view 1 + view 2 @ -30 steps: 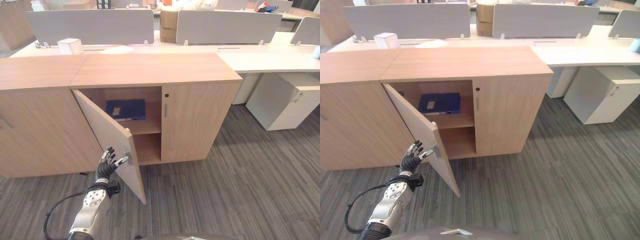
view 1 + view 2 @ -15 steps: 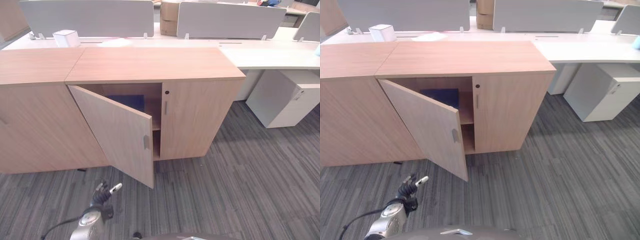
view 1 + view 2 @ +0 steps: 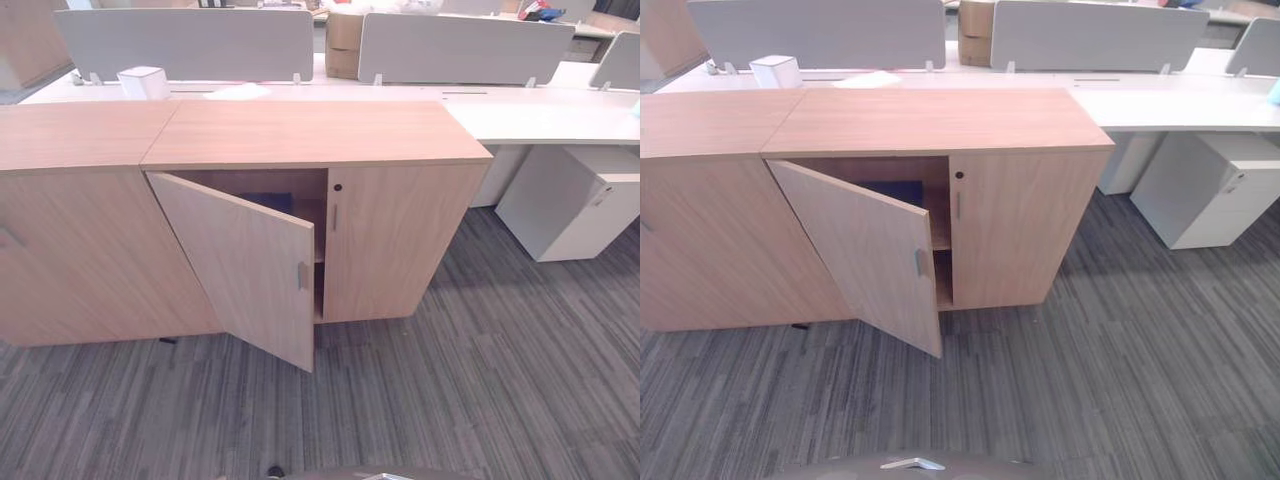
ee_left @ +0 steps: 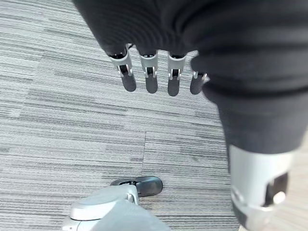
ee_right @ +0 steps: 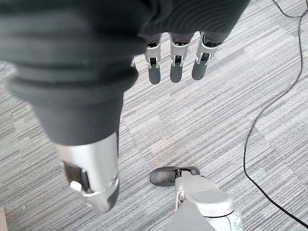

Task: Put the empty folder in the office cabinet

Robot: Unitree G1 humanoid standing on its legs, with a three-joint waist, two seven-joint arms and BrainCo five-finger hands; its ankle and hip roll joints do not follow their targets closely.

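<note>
Grey striped carpet (image 3: 480, 380) covers the lower half of the head views and lies under both hands in the wrist views. Across the middle of the frame stands the wooden office cabinet (image 3: 400, 240), with a matching wooden unit (image 3: 70, 240) joined to it on the frame's left. The cabinet's right door (image 3: 395, 250) is flat against the front, while its left door (image 3: 245, 265) stands partly ajar, swung out toward the lower centre of the frame with a small metal handle (image 3: 302, 276) near its free edge. Behind the cabinet, along the upper part of the frame, runs a white desk (image 3: 540, 115) with grey divider screens (image 3: 190, 45), and a white pedestal drawer unit (image 3: 570, 205) sits under the desk at the right edge. A cardboard box (image 3: 342, 45) stands between two screens at upper centre, and a small white box (image 3: 142, 82) rests on the desk at upper left. The blue folder (image 3: 268, 202) shows as a dark blue sliver inside the cabinet, in the gap above the ajar door, lying in the upper compartment. The left hand (image 4: 149, 77) hangs over the carpet with its fingers straight and spread, holding nothing. The right hand (image 5: 175, 60) likewise hangs over the carpet, fingers straight and empty.
</note>
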